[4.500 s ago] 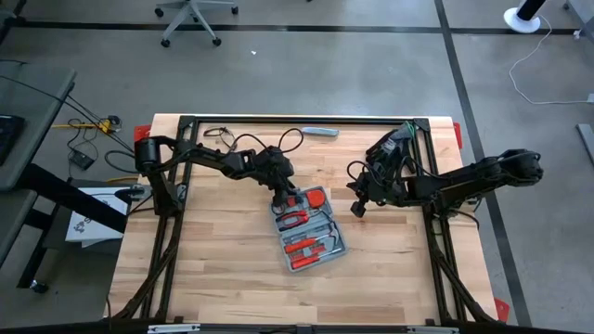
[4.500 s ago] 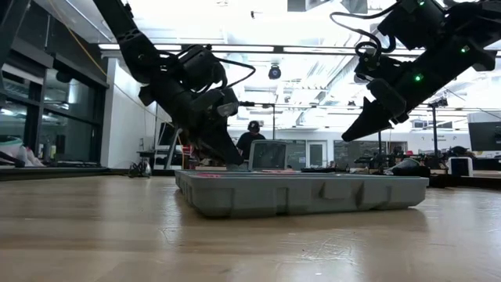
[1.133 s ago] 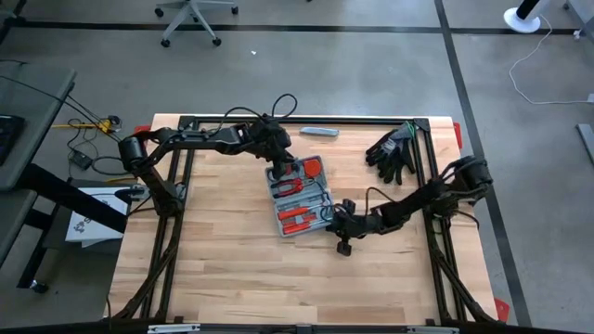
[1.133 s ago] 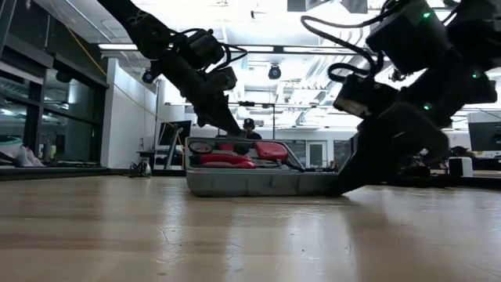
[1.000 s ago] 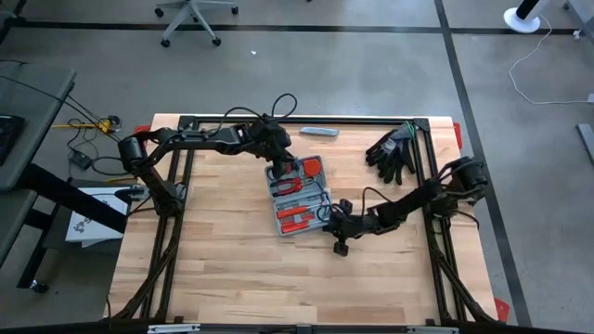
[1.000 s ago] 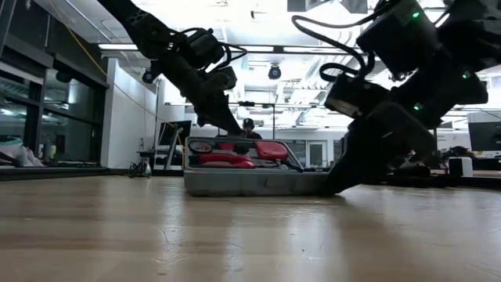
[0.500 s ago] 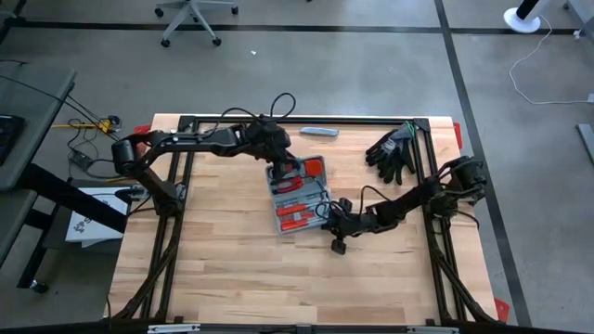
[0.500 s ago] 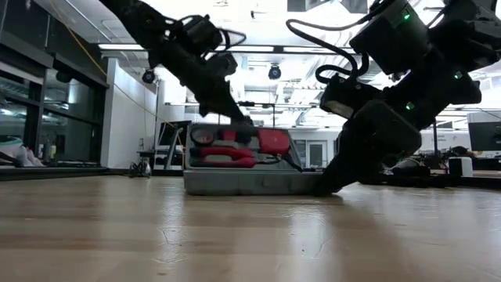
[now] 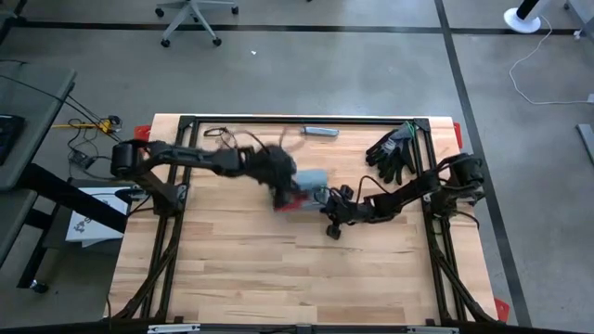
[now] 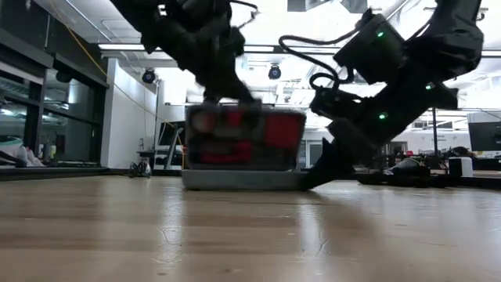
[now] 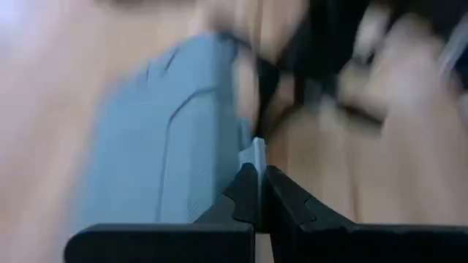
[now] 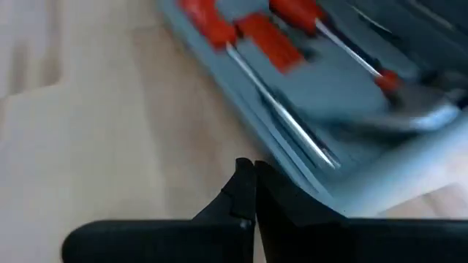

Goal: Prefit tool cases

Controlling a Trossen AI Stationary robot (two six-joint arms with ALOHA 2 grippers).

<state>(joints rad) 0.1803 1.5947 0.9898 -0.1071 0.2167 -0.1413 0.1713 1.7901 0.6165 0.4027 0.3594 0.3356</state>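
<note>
**Tool case lid raised near table centre, both grippers at its edges**

The blue-grey tool case (image 9: 302,192) is seen near the middle of the wooden table (image 9: 232,269), slightly toward the far edge. Its base lies flat on the wood, while its lid (image 10: 246,138) is shown standing roughly upright in the low view, red tool handles blurred against it. Red-handled tools (image 12: 281,33) are seen seated in the moulded slots in the right wrist view.

The left gripper (image 9: 283,186) is placed at the case's 9 o'clock side; its fingers are pressed together with the lid's small light tab (image 11: 256,150) pinched between their tips. The right gripper (image 9: 331,223) is set at the case's 4 o'clock corner, tips down by the base's edge; its fingers (image 12: 245,191) are closed against each other with nothing between them, and contact with the case cannot be confirmed.

Black gloves (image 9: 392,153) are seen at the case's 2 o'clock, well apart, near the right far corner. A slim grey bar (image 9: 319,132) lies at 12 o'clock, by the far edge.
</note>
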